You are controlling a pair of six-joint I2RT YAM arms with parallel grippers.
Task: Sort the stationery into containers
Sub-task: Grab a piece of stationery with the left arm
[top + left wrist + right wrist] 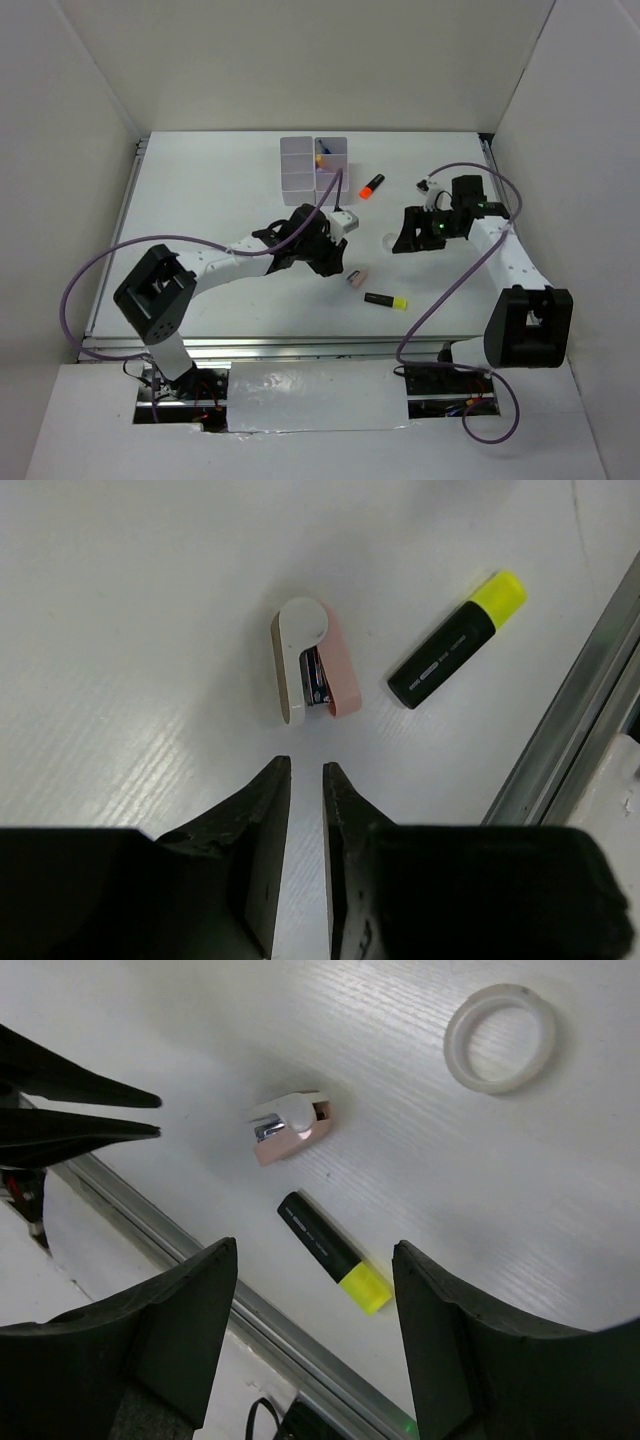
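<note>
From above, the white containers [300, 165] stood toward the far side of the table [200, 200], with a few coloured pieces poking out of a right-hand compartment. An orange-and-black highlighter [372, 186] lay just to their right. The left gripper [336, 264] reached toward mid-table, close to a small pink-and-white item [356, 277], with the yellow-and-black highlighter [385, 300] a little nearer the front edge. The right gripper [405, 240] hung beside the clear tape ring [391, 241]. I could not tell from there how either pair of fingers stood.

The left wrist camera showed the left gripper [305, 770] with its fingers drawn close, a thin slit between them and nothing held. The pink-and-white item [313, 662] lay flat on the table just beyond the tips, some metal showing in its side. The yellow-and-black highlighter [457, 642] lay to its right, apart from it, near the metal edge rail [570, 720].

The right wrist camera showed the right gripper [310, 1257] spread wide and empty above the table. Beyond its fingers lay the yellow-and-black highlighter [330, 1250], the pink-and-white item [290, 1128] past that, and the tape ring [455, 1055] off at upper right, all apart. The left gripper's fingers [80, 1090] poked in from the left, slightly parted.
</note>
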